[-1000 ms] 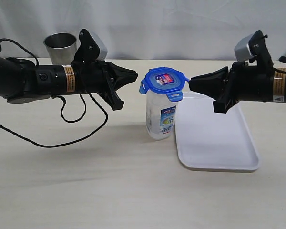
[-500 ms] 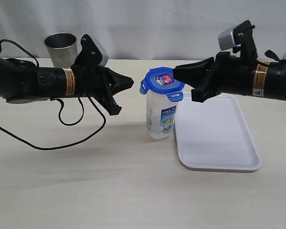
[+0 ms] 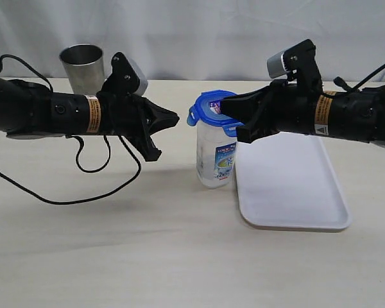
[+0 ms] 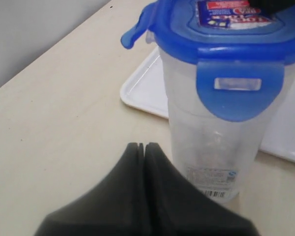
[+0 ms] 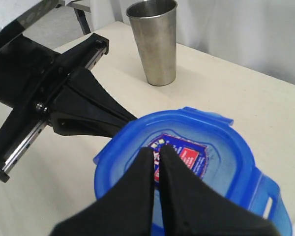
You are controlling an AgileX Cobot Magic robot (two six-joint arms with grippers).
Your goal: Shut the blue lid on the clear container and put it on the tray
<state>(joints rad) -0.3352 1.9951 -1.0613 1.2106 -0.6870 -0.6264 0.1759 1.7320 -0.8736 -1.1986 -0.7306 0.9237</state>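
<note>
The blue lid (image 3: pixel 213 109) sits atop the clear container (image 3: pixel 215 160), which stands on the surface just beside the tray (image 3: pixel 295 186). My right pincer (image 5: pixel 155 157), closed, points onto that lid, probably to press it shut. My left pincer (image 3: pixel 174 119), closed, waits near the container's other side.

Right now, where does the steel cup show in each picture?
Exterior: cup at the far left, at the back.
Left wrist: not in it.
Right wrist: cup stands beyond the lid and the left gripper.
Shared landmark: the lid, in all three.
</note>
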